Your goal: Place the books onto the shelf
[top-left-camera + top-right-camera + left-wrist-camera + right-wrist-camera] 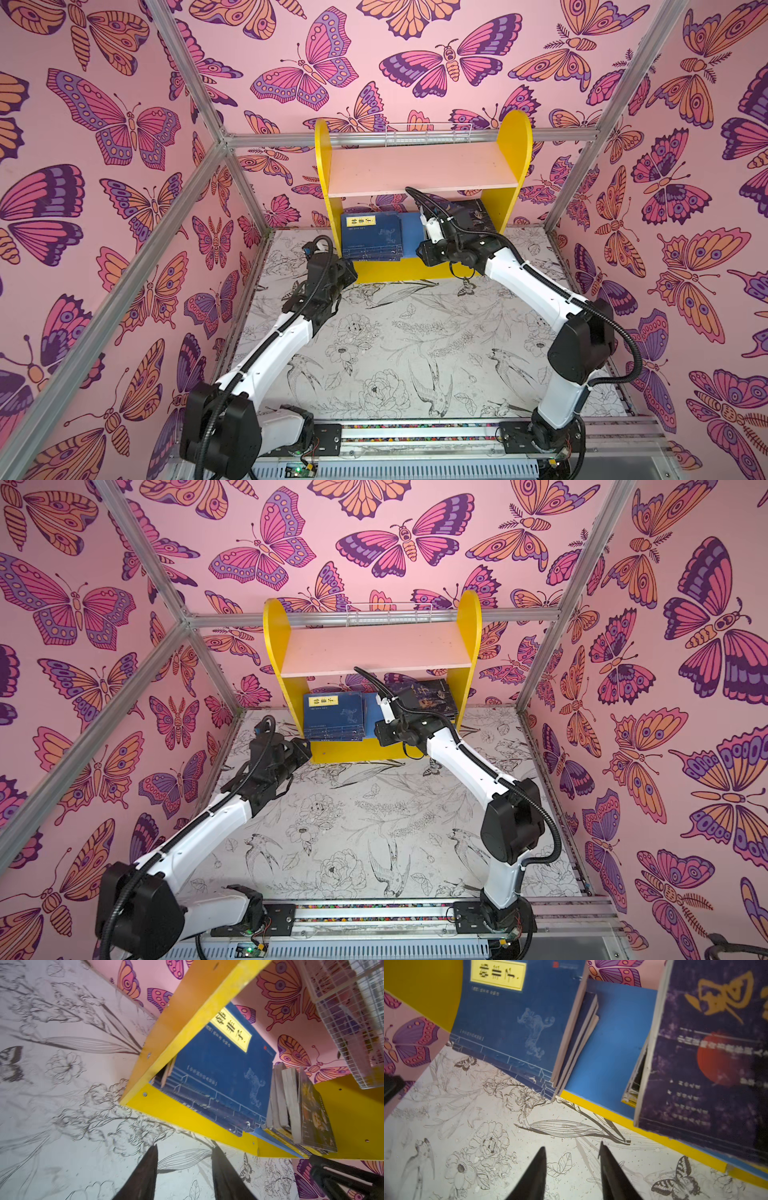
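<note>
The shelf [419, 170] [374, 650] stands at the back of the table, and its pink upper board is bare. On its blue lower board [608, 1043] a stack of navy-blue books [370, 239] [332, 719] [224, 1076] [517, 1022] lies at the left, poking over the front edge. Dark books [478, 216] [428, 696] [311, 1113] [708, 1053] lie stacked at the right. My left gripper [185, 1149] [350, 272] is open and empty by the shelf's lower left corner. My right gripper [572, 1150] [422, 255] hangs open and empty over the table in front of the yellow base strip [390, 272].
A white wire rack [428, 133] [353, 1022] sits behind the shelf's top. Pink butterfly walls and aluminium frame posts [187, 75] close in the sides. The flower-printed table [395, 353] stretches from the shelf toward the arm bases.
</note>
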Robot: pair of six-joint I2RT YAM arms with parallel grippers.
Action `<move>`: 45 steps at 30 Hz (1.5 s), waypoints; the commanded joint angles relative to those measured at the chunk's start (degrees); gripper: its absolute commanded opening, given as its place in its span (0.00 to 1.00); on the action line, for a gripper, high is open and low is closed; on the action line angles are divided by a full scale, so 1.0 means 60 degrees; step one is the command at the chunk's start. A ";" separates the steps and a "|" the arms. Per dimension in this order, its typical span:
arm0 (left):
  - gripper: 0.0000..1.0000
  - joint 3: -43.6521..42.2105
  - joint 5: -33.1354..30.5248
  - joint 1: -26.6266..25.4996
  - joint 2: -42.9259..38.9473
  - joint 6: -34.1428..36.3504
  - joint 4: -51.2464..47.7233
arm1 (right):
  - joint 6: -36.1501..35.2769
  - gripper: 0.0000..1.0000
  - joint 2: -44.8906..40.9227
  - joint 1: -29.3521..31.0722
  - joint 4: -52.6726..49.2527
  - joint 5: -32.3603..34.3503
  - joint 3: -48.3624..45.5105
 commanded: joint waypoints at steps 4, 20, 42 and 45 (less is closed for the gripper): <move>0.47 -0.1105 -0.1267 0.0309 -0.1184 -0.1031 -0.1945 | 0.0972 0.21 0.0042 -0.0301 -0.0197 0.0157 -0.0112; 0.49 -0.1982 -0.1314 0.0637 -0.2155 -0.1626 -0.2724 | 0.1255 0.11 0.1173 -0.0809 -0.0612 0.0261 0.0865; 0.49 -0.2004 -0.1139 0.0658 -0.1866 -0.1539 -0.2724 | 0.0773 0.10 0.2298 -0.0868 -0.0845 -0.0070 0.2802; 0.49 -0.2006 -0.1065 0.0652 -0.1816 -0.1483 -0.2724 | 0.0665 0.10 0.2183 -0.0867 -0.0796 -0.0195 0.2763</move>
